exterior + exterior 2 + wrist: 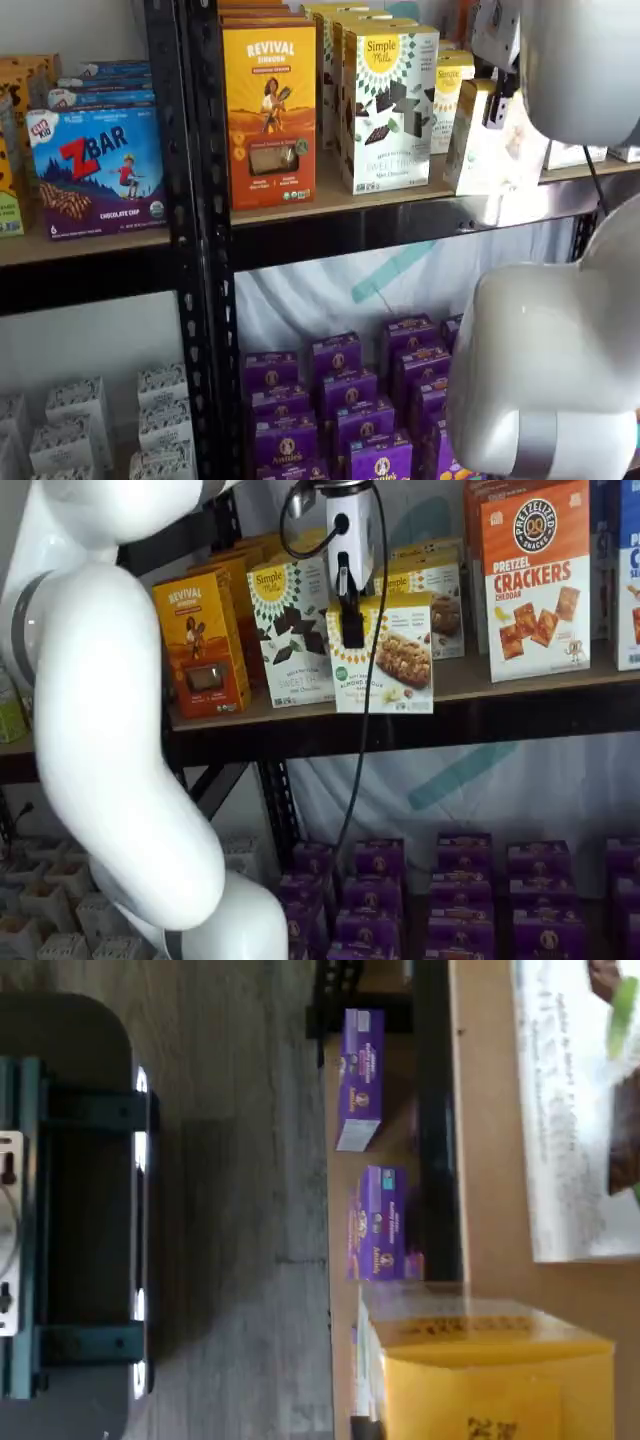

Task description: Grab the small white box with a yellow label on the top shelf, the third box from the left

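**One carton gripped at the front of the top shelf**

One short cream-white carton with a round yellow sunburst logo, the small white box (385,655), is held jutting out past the front edge of the pale tan wooden top shelf (520,685), upright, with its printed face towards the camera. In a shelf view the white-bodied gripper (351,620) hangs from above over this carton. Its black fingers (352,625) reach down over the carton's upper left front corner and are closed on it, with no gap showing between them. A black cable (372,680) drops from the gripper body across the carton's face.

Just to the left of the small white box stands a taller white carton picturing dark chocolate squares (290,630), and beyond that an orange-yellow Revival carton (203,645). To the right, well apart, stands an orange pretzel cracker box (535,580).

The white arm (560,380) covers much of the right side of a shelf view. Purple boxes (460,900) fill the lower shelf.

In the wrist view the picture is turned on its side; the tall white carton (575,1110) and a yellow box (495,1375) show, blurred.
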Robot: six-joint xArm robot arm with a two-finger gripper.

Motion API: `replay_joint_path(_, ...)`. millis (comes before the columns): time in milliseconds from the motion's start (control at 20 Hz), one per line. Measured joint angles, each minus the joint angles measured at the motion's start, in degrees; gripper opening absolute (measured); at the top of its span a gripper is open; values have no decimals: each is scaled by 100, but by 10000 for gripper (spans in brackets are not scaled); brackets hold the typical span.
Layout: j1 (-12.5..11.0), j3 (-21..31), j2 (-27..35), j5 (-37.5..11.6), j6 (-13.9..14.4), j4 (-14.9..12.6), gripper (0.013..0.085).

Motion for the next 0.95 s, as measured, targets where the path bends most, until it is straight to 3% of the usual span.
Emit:
replay_joint_path(550, 78, 486, -607, 335, 59, -179, 370)
replay_joint_path(950, 62, 638, -656, 398, 34, -193, 370)
